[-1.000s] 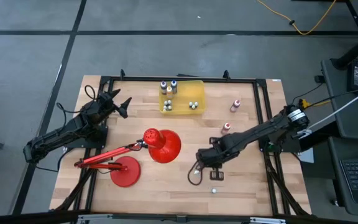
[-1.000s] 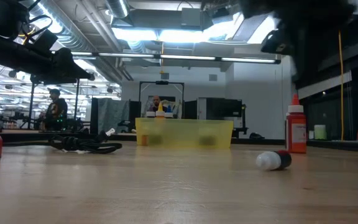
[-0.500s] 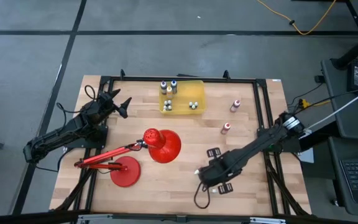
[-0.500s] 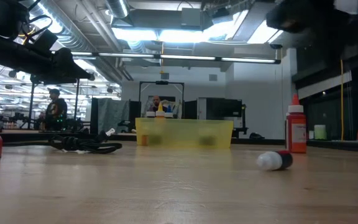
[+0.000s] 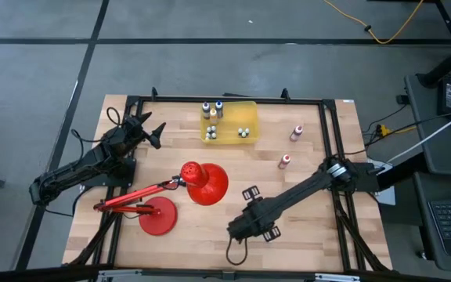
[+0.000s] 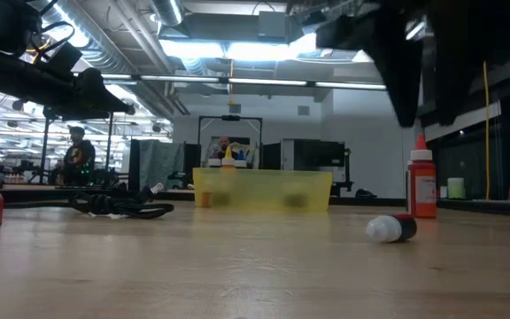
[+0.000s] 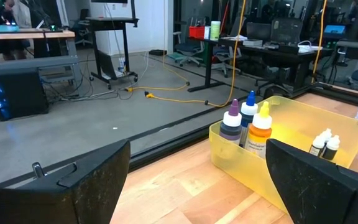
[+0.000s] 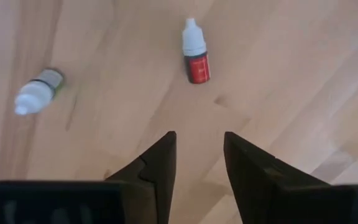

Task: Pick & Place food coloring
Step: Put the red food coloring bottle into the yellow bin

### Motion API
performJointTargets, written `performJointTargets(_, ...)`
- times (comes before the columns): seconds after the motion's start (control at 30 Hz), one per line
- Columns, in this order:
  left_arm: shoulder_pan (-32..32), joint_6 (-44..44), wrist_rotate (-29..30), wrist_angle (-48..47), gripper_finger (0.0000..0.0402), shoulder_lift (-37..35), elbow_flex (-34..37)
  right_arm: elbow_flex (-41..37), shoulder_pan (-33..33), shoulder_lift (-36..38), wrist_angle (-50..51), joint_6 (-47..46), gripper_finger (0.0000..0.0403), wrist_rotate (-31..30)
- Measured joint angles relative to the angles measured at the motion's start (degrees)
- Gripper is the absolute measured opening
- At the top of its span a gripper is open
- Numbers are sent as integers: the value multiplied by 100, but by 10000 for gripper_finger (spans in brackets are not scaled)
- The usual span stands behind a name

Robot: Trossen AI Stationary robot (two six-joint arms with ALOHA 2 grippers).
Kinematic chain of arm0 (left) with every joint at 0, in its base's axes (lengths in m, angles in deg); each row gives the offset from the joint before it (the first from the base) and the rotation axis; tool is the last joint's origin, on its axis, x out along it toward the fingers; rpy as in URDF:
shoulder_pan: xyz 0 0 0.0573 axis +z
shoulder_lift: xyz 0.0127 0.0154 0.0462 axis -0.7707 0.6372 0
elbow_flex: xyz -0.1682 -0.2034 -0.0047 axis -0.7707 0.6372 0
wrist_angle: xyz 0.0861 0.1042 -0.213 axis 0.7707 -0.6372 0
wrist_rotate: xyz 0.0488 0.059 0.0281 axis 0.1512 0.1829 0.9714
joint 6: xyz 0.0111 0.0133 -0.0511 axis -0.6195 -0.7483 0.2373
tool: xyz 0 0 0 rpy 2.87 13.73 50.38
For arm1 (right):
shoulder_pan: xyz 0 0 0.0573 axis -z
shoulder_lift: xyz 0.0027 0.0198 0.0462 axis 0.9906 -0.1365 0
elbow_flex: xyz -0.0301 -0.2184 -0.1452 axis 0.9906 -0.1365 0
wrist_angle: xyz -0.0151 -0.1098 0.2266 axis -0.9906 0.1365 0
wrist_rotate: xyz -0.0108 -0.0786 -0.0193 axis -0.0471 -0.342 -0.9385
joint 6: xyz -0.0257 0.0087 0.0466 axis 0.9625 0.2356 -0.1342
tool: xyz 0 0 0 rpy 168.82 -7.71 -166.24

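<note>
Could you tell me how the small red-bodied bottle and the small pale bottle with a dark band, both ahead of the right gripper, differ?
Colour: the red-bodied bottle is red below its cap; the pale bottle is whitish with one dark band.
Place: the red-bodied bottle lies in line with the open right gripper; the pale bottle lies off to one side.
Pose: their caps point different ways.
Both are tiny and lie flat on the wooden table.

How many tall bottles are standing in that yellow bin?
3, clustered in one corner of the yellow bin: a purple bottle, a blue bottle, an orange bottle. The shorter white-capped bottles aren't counted; none looks hidden.
</note>
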Motion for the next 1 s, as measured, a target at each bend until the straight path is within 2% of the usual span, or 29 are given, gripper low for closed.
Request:
performJointTargets(0.3,0,0,0,-2,363,-1,-1,938,45,-893,371,449,139,-14)
performJointTargets(0.67,0,1,0,0,363,0,-1,2147,54,-1915,666,995,213,-281)
performJointTargets(1.0,0,2,0,0,364,-1,-1,2396,51,-2405,661,1057,216,-213)
